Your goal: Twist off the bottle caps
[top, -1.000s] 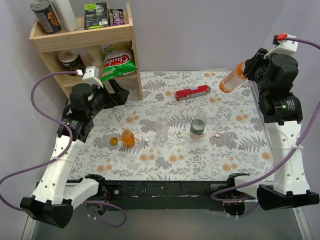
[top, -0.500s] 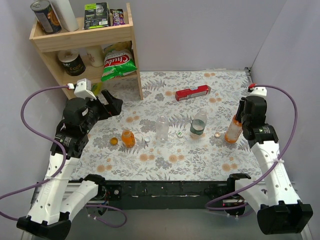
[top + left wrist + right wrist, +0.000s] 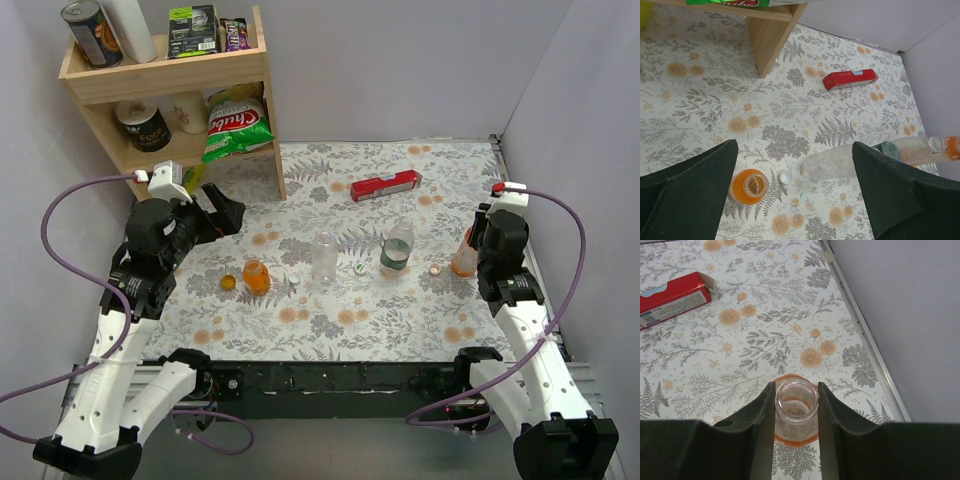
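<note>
1. The slim bottle (image 3: 796,410) is gripped at its neck by the closed right claw (image 3: 796,392). It is held upright near the right edge of the counter (image 3: 330,325), and its mouth is uncapped.
2. The pale cap (image 3: 434,269) is seen on the counter, just to the left of this bottle.
3. The left claw (image 3: 794,150) is held wide open and empty, above the counter beside the shelf (image 3: 170,75).
4. The short orange bottle (image 3: 256,277), clear bottle (image 3: 323,258) and green-labelled bottle (image 3: 396,250) are placed mid-counter, apart from both claws.

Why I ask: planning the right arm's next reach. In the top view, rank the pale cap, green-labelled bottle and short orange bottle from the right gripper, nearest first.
1. Pale cap, just left of the right gripper.
2. Green-labelled bottle, mid-table.
3. Short orange bottle, far left.
</note>
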Controlling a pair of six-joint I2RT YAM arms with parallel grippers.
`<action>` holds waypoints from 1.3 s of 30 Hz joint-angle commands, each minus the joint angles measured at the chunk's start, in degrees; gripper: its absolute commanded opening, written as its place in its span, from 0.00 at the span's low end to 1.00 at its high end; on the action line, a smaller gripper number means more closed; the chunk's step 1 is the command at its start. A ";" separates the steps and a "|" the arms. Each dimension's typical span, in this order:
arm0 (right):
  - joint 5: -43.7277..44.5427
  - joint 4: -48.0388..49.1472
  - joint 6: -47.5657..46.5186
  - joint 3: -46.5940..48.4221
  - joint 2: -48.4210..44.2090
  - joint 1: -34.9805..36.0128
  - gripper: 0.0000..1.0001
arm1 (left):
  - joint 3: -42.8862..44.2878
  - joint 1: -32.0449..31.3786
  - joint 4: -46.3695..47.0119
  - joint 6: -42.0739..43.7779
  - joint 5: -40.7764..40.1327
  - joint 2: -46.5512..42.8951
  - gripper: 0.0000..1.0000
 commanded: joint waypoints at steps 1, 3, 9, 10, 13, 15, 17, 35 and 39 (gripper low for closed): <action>1.70 5.89 -2.26 -2.63 -0.38 -0.07 0.01 | -0.37 0.08 -0.56 0.46 1.97 -1.11 0.98; 1.61 5.46 -2.26 -2.99 -0.73 -0.07 0.01 | -0.37 0.17 -0.56 0.55 2.25 -0.85 0.98; 2.14 2.29 -1.21 -1.94 -2.14 -0.07 0.22 | -0.37 0.17 -0.38 0.82 2.34 -0.32 0.98; 2.22 1.85 -0.95 -1.24 -2.32 -0.07 0.36 | -0.28 0.17 -0.47 0.82 2.08 -0.41 0.98; 2.05 0.71 -0.94 0.25 -2.50 -0.07 0.54 | -0.63 0.08 -0.47 0.81 1.99 -0.41 0.98; 1.70 -0.08 -0.94 0.96 -2.23 -0.07 0.69 | -0.72 0.17 -0.30 0.64 2.07 -0.32 0.98; 1.44 -0.61 -1.03 2.01 -1.71 0.02 0.75 | -0.81 0.17 -0.21 0.55 2.25 -0.32 0.98; 0.29 -3.77 -0.94 13.26 -1.43 0.02 0.92 | 0.07 0.17 0.32 0.55 3.04 -0.23 0.98; -1.90 -7.11 0.72 17.22 -2.93 -0.07 0.92 | 1.04 0.17 1.19 0.20 -0.63 -1.55 0.98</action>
